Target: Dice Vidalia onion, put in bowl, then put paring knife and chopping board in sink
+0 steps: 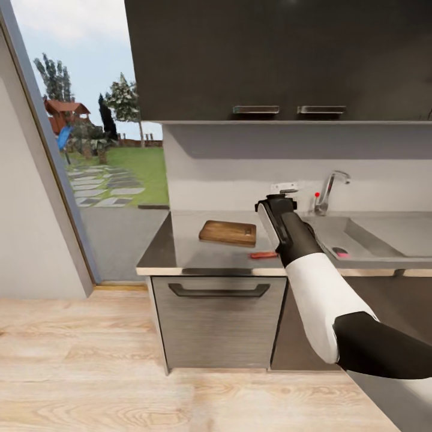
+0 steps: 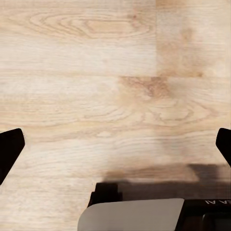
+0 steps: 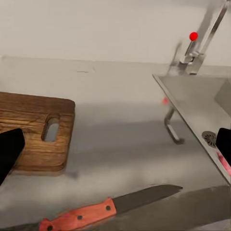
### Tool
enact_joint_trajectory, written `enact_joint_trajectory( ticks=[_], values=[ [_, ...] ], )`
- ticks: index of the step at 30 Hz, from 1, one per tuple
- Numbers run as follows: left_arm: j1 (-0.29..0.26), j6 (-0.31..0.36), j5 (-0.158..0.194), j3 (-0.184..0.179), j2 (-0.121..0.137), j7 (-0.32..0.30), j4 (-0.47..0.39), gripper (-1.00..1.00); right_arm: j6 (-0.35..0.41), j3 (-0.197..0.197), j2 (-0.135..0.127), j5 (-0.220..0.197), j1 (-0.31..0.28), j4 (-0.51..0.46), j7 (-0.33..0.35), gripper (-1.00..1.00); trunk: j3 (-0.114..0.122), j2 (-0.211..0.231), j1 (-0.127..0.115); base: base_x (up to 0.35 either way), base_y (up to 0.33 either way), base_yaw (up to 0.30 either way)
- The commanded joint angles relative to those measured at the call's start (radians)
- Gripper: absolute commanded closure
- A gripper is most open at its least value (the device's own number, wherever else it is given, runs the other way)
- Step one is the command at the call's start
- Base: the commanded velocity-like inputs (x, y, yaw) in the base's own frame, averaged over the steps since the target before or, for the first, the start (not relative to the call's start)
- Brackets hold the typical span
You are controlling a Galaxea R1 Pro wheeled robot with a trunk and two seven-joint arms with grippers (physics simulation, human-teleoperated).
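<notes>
One paring knife (image 3: 108, 207), beside chopping board (image 3: 33, 130)

Chopping board (image 3: 29, 132) is showing warm brown with darker grain streaks. Knife (image 3: 108, 208) is showing an orange-red handle with dark rivets and a dark grey blade. Countertop (image 1: 198, 252) is reading glossy grey, sink (image 1: 360, 237) a matching steel grey with a pinkish-red spot inside. Tap (image 3: 202, 41) is looking chrome with a red dot. Floor (image 2: 96, 72) is showing pale wood grain with tan knots. Right arm (image 1: 318, 294) is showing white and black. Upper cabinets (image 1: 276, 60) are reading dark grey.
</notes>
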Motion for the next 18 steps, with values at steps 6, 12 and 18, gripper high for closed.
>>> enact_joint_trajectory(
  ticks=[6, 12, 18],
  values=[
    [0.000, -0.002, 0.000, 0.001, 0.000, 0.000, 0.002, -1.00, -0.032, -0.001, 0.000, -0.023, -0.001, 0.037, -0.004, -1.00, -0.001, -0.001, 0.001, 0.270, 0.214, 0.000],
    [0.000, -0.002, -0.001, 0.001, 0.000, 0.000, 0.004, -1.00, -0.041, -0.002, 0.000, -0.040, 0.000, 0.046, -0.004, -1.00, -0.001, -0.001, 0.001, 0.300, 0.072, 0.000],
    [0.000, -0.002, -0.001, 0.001, -0.001, 0.000, 0.007, -1.00, -0.044, -0.002, 0.000, -0.041, 0.001, 0.065, -0.003, -1.00, -0.001, -0.001, 0.001, 0.275, -0.095, 0.000]
  ],
)
